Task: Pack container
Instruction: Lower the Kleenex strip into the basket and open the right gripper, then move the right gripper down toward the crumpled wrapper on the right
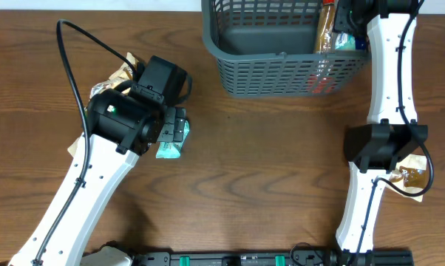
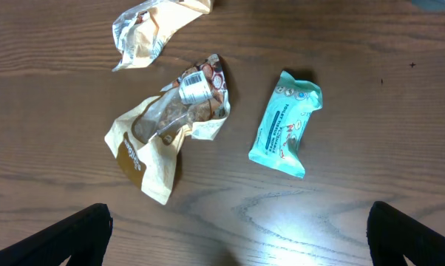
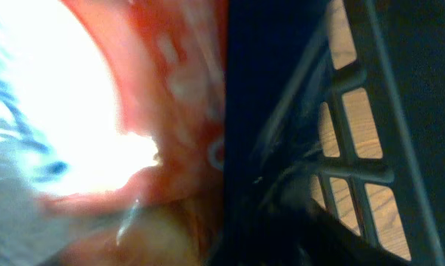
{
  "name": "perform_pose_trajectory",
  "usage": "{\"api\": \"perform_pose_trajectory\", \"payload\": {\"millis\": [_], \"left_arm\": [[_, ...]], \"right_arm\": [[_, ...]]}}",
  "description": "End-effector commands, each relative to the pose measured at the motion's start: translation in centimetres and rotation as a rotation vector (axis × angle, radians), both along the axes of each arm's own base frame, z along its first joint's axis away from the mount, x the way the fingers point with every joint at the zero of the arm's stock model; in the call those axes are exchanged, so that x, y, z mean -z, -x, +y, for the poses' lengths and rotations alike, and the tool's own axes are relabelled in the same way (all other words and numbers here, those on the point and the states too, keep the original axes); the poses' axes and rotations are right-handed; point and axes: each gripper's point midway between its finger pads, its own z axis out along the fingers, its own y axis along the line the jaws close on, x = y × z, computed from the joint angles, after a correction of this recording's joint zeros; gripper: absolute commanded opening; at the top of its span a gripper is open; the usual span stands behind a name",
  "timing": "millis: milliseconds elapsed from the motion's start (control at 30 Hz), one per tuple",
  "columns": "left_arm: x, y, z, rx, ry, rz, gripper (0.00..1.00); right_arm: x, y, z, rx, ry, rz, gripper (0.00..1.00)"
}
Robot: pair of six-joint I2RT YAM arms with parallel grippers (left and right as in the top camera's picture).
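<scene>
Now L pincer [image 2: 237,238] wide over teal packet [image 2: 285,124], wrapper [image 2: 163,137] beside — R pincer [image 1: 347,21] in container [image 1: 282,72], grip unclear

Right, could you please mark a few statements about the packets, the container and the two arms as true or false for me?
1. The teal packet lies on the table, outside the container. True.
2. The left tool is shut on the teal packet. False: its fingers are spread wide and hold nothing.
3. The right arm reaches into the container. True.
4. The container holds nothing. False: packets show at its right end.
5. A crumpled brown packet lies beside the teal packet. True.
</scene>
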Motion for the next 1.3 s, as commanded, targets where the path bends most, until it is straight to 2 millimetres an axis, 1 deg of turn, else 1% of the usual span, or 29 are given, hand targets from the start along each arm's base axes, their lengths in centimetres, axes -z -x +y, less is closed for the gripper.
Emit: {"api": "perform_pose_trajectory", "payload": {"millis": [0, 67, 133, 267, 367, 433, 467, 567, 600, 633, 667, 700, 767, 833, 900, 967, 1067, 1167, 1200, 1233, 1267], "left_arm": [[-0.4, -0.2, 0.2, -0.005, -0.002, -0.010, 0.99], [-0.4, -0.2, 0.2, -0.005, -0.002, -0.010, 0.99], [-0.4, -0.2, 0.2, -0.005, -0.002, -0.010, 0.99], [-0.4, -0.2, 0.2, -0.005, -0.002, -0.010, 0.99], [-0.4, -0.2, 0.2, -0.005, -0.002, -0.010, 0.99], [-0.4, -0.2, 0.2, -0.005, -0.002, -0.010, 0.99], [-0.4, -0.2, 0.2, -0.005, -0.002, -0.010, 0.99], [-0.4, -0.2, 0.2, -0.005, -0.002, -0.010, 0.99], [-0.4, -0.2, 0.2, -0.005, -0.002, -0.010, 0.99], [-0.4, -0.2, 0.2, -0.005, -0.002, -0.010, 0.99], [-0.4, -0.2, 0.2, -0.005, -0.002, -0.010, 0.99], [-0.4, -0.2, 0.2, -0.005, -0.002, -0.010, 0.99], [-0.4, -0.2, 0.2, -0.005, -0.002, -0.010, 0.99], [-0.4, -0.2, 0.2, -0.005, -0.002, -0.010, 0.99], [-0.4, -0.2, 0.2, -0.005, -0.002, -0.010, 0.99], [-0.4, -0.2, 0.2, -0.005, -0.002, -0.010, 0.99], [-0.4, -0.2, 0.1, -0.005, -0.001, -0.011, 0.99], [-0.4, -0.2, 0.2, -0.005, -0.001, -0.010, 0.99], [-0.4, -0.2, 0.2, -0.005, -0.002, -0.010, 0.99], [-0.4, -0.2, 0.2, -0.005, -0.002, -0.010, 0.99], [-0.4, -0.2, 0.2, -0.005, -0.002, -0.010, 0.99]], "right_arm": [[0.8, -0.3, 0.0, -0.002, -0.007, 0.011, 0.64], [0.7, -0.5, 0.1, -0.014, -0.009, 0.002, 0.73], [0.5, -0.7, 0.1, -0.020, -0.005, -0.008, 0.77], [0.2, -1.0, 0.1, -0.019, -0.006, -0.024, 0.79], [-0.9, -1.3, 0.2, -0.035, -0.002, -0.060, 0.80], [-2.9, -1.6, 0.4, -0.048, -0.005, -0.117, 0.81], [-4.4, -1.7, 0.6, -0.056, -0.011, -0.157, 0.83], [-10.2, -1.6, 1.1, -0.076, -0.026, -0.313, 0.85], [-12.5, -1.2, 1.1, -0.074, -0.026, -0.372, 0.86], [-14.8, -0.6, 1.1, -0.075, -0.023, -0.426, 0.86], [-16.6, 0.0, 1.1, -0.076, -0.021, -0.464, 0.86], [-18.7, 1.1, 1.1, -0.076, -0.019, -0.507, 0.85], [-21.4, 3.0, 1.0, -0.074, -0.012, -0.552, 0.87], [-23.8, 5.7, 0.5, -0.048, 0.010, -0.580, 0.88], [-25.2, 8.8, -0.6, 0.017, 0.034, -0.579, 0.90], [-25.8, 11.8, -1.6, 0.091, 0.046, -0.559, 0.91], [-26.0, 15.7, -2.4, 0.166, 0.042, -0.522, 0.92], [-25.0, 19.8, -3.8, 0.306, 0.042, -0.452, 0.92], [-25.2, 20.5, -4.2, 0.325, 0.057, -0.453, 0.94], [-25.3, 20.8, -4.0, 0.305, 0.055, -0.447, 0.98], [-25.6, 21.5, -4.2, 0.350, 0.032, -0.468, 0.98]]}}
